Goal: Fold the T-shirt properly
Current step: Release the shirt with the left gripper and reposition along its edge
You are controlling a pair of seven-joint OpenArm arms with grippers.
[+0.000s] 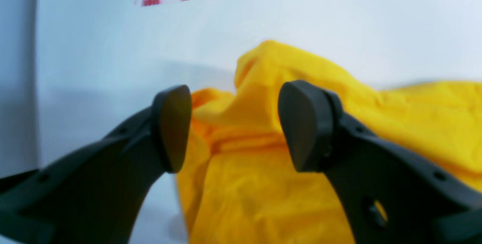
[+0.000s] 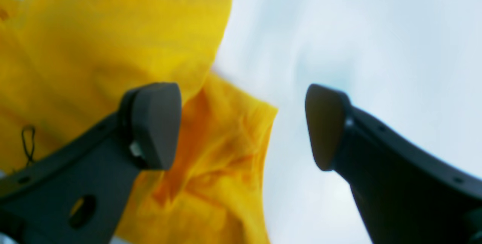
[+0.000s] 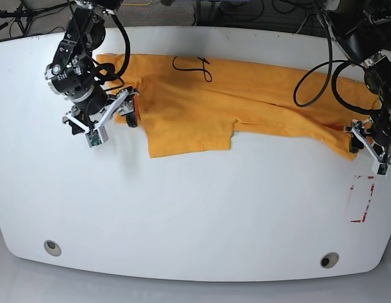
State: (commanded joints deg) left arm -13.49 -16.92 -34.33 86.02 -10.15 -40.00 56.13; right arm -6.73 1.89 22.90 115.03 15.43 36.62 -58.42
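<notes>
An orange-yellow T-shirt lies spread along the far side of a white table. The left gripper is spread wide, holding nothing, with a bunched corner of cloth between and beyond its pads. The right gripper also gapes empty; a sleeve lies behind its left finger and reaches into the gap, though blur hides whether it touches.

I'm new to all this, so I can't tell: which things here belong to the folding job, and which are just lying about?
Part of the job:
- T-shirt, spread on the table
- left pincer, open
- right pincer, open

Just there:
- white table
- red tape marks
- cables
</notes>
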